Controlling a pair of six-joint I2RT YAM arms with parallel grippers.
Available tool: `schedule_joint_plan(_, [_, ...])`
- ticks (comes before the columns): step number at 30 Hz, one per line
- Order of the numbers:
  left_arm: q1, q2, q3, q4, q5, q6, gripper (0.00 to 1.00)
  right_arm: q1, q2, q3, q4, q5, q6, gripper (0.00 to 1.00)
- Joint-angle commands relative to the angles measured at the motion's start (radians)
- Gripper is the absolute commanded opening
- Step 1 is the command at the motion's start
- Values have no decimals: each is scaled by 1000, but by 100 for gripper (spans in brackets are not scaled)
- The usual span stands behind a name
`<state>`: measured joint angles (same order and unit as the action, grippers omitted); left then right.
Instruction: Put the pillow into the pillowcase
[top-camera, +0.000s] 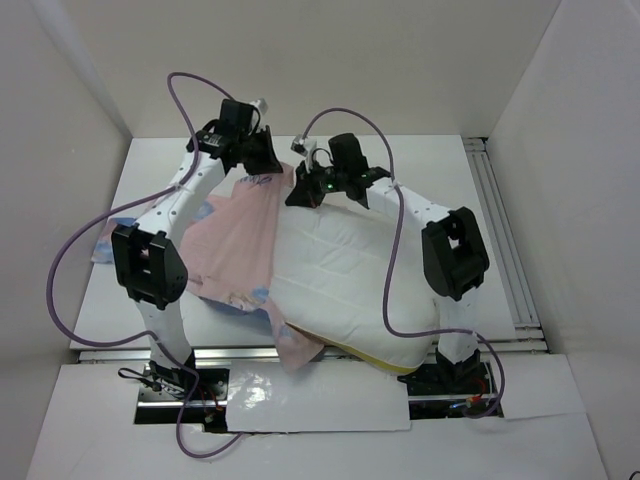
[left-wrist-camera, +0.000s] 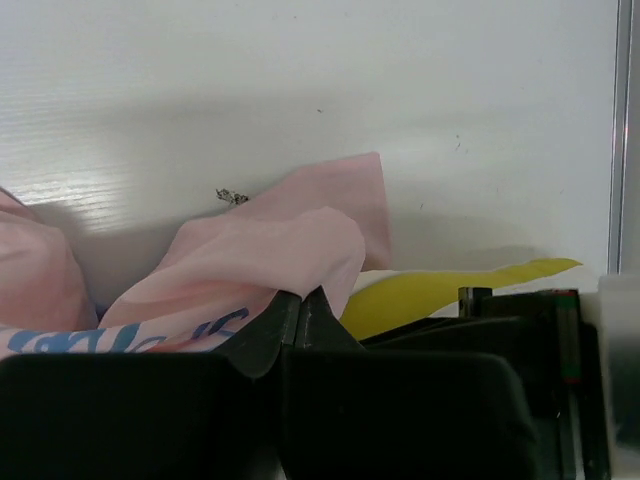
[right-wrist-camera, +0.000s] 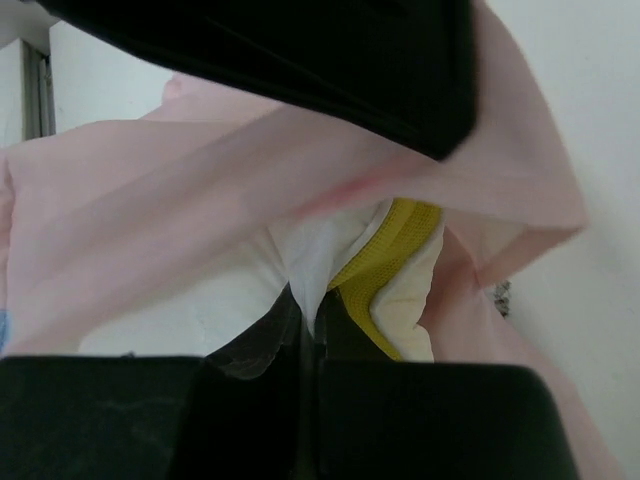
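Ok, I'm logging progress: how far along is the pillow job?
Early. Done: the pillowcase lies spread, lapping the left edge of the pillow. In hand: left tool shut on pillowcase cloth, right tool shut on a pillow corner by its yellow strip, pink cloth draped over it. Left: most of the pillow lies bare, so nearly all the stuffing remains.

One pillow (top-camera: 340, 275), one pillowcase (top-camera: 238, 240), one table (top-camera: 435, 160). Two arms, bolted at the table's near edge: the left arm (top-camera: 150, 262) and the right arm (top-camera: 455, 250). Two hands, one per arm: the left hand (top-camera: 265, 165) and the right hand (top-camera: 306, 190). Two purple cables (top-camera: 392, 262), one looping from each arm.
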<state>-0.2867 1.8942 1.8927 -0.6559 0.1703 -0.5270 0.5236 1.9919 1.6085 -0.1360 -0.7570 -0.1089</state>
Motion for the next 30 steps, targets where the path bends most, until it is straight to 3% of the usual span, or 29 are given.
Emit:
schedule_joint_plan(1, [-15, -44, 39, 84, -18, -1, 0, 52, -35, -13, 37, -114, -17, 0])
schedule_joint_plan(7, [-75, -167, -72, 134, -29, 33, 0, 52, 28, -28, 228, -84, 144, 0])
schedule_joint_plan(10, [-98, -243, -182, 173, -29, 33, 0, 7, 41, -70, 430, -74, 296, 0])
schedule_joint_plan(14, [-98, -401, -361, 223, -9, 9, 0, -62, 90, -160, 885, -96, 623, 0])
schedule_joint_plan(15, [-110, -420, -362, 223, -9, 9, 0, -76, 99, -173, 951, -81, 624, 0])
schedule_joint_plan(18, [-135, -475, -479, 223, -9, -2, 0, -129, 143, -193, 1154, -24, 866, 0])
schedule_joint_plan(22, [-144, -526, -661, 240, 64, -14, 0, -206, 217, -193, 1319, 47, 1038, 0])
schedule_joint_plan(25, [-155, -549, -745, 249, 64, -14, 0, -249, 254, -138, 1209, 28, 1013, 1])
schedule_joint_plan(26, [-164, -549, -745, 236, 64, -14, 8, -249, 254, -137, 1172, 28, 991, 9])
schedule_joint_plan(27, [-164, -549, -745, 223, 64, -14, 27, -258, 240, -137, 1133, 28, 961, 20])
schedule_joint_plan(28, [-173, -538, -745, 213, 49, -14, 85, -258, 231, -137, 1030, 28, 921, 33])
schedule_joint_plan(29, [-174, -538, -736, 202, 19, -14, 100, -258, 220, -137, 953, 28, 822, 51])
schedule_joint_plan(30, [-174, -538, -725, 202, 6, -14, 100, -258, 209, -113, 872, 50, 763, 99])
